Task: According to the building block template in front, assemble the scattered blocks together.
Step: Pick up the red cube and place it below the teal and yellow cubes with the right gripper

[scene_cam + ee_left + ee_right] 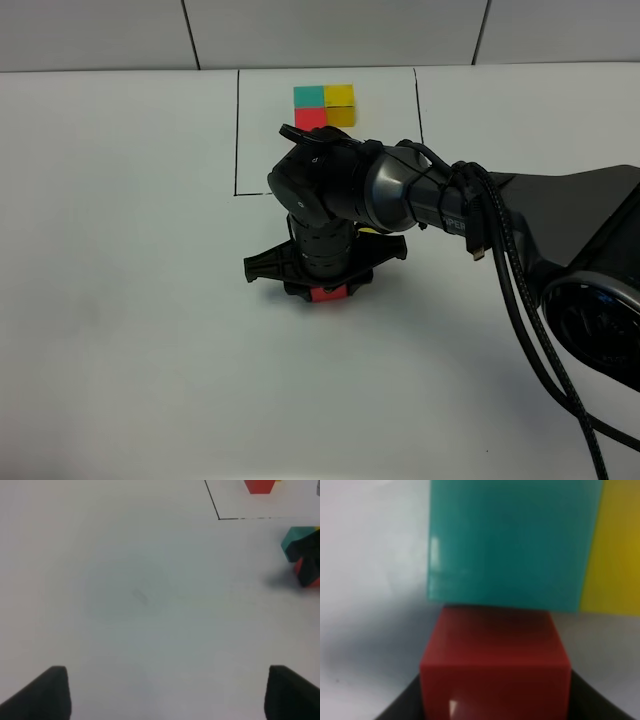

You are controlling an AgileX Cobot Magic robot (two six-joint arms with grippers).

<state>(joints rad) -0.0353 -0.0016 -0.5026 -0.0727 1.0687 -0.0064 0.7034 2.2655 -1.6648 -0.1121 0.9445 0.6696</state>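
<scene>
i saw the right tool (325, 283) clamped on the red cube (495, 665), plain and matte, one face pressed against the teal cube (512, 545). the yellow cube (615, 545) sat touching the teal one's side. this cluster lay on the white surface (120, 300) just outside the black frame of the template (325, 106), a smaller teal, yellow and red group. the left tool (165, 695) gaped wide over bare surface.

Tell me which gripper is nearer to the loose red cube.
Right. The right gripper grips the red cube. The left gripper hangs open over the table, far from the cube.
</scene>
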